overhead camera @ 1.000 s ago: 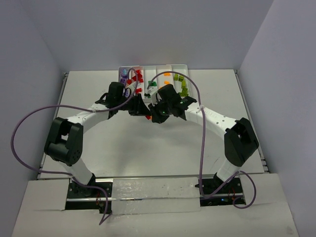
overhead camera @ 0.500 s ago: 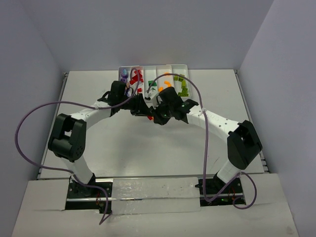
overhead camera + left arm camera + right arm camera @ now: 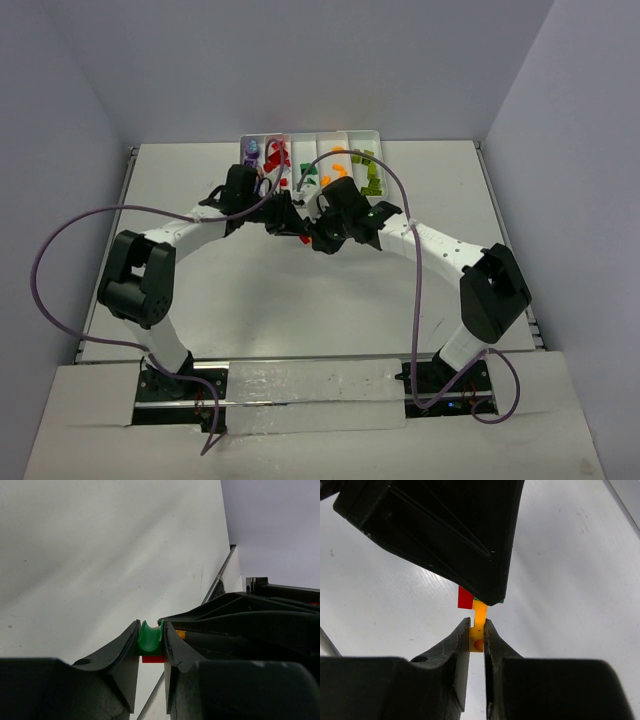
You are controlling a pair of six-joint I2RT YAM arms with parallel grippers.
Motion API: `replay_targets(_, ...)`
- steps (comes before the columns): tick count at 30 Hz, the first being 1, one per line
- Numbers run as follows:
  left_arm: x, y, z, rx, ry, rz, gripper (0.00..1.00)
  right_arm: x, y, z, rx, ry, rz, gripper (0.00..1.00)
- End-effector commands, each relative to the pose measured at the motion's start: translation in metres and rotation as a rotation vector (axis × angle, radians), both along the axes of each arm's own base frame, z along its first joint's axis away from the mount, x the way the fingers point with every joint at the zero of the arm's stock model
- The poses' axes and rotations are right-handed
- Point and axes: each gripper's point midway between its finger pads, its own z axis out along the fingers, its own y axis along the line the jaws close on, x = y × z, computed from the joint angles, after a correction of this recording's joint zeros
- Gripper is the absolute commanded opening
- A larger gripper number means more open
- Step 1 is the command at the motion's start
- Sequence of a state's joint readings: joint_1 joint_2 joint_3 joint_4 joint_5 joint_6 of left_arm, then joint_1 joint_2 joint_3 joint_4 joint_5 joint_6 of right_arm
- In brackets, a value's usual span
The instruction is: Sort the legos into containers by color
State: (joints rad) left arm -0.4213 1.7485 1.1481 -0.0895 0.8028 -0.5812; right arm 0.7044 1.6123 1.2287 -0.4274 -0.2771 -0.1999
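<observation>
My left gripper is shut on a dark green brick with a red brick stuck under it. My right gripper is shut on a yellow-orange brick that joins the same red brick and the green one. In the top view the two grippers, left and right, meet tip to tip just in front of the white tray. The tray's compartments hold purple, red, dark green, orange and lime bricks.
The left gripper's black body fills the top of the right wrist view. Purple cables loop from both arms over the white table. Grey walls stand behind and on both sides.
Both grippers, joined at the brick cluster, stayed nearly in place and the arms' elbows shifted. Almost nothing has moved in the last half second.
</observation>
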Motion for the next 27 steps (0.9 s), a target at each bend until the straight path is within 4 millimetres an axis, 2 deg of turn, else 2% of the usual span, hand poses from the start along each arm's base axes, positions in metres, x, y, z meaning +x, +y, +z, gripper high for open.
replay_targets(1, 0.045, 0.002, 0.017, 0.044, -0.195, 0.107, 0.00, -0.042, 0.029, 0.027, 0.118, 0.030, 0.193, 0.00)
replay_targets(6, 0.038, -0.012, 0.017, -0.018, -0.088, 0.044, 0.00, -0.043, 0.029, 0.027, 0.100, 0.006, 0.204, 0.00)
replay_targets(15, 0.030, -0.015, 0.016, -0.061, 0.010, 0.063, 0.00, -0.042, 0.028, 0.026, 0.055, -0.054, 0.215, 0.00)
replay_targets(20, 0.031, -0.013, 0.025, -0.076, -0.108, 0.051, 0.00, -0.049, 0.032, 0.030, 0.083, -0.020, 0.232, 0.00)
replay_targets(22, 0.025, -0.009, 0.030, -0.078, -0.192, 0.050, 0.00, -0.057, 0.037, 0.034, 0.124, 0.031, 0.254, 0.00)
replay_targets(27, 0.029, -0.003, 0.037, -0.043, -0.336, 0.066, 0.00, -0.075, 0.045, 0.042, 0.193, 0.121, 0.301, 0.00)
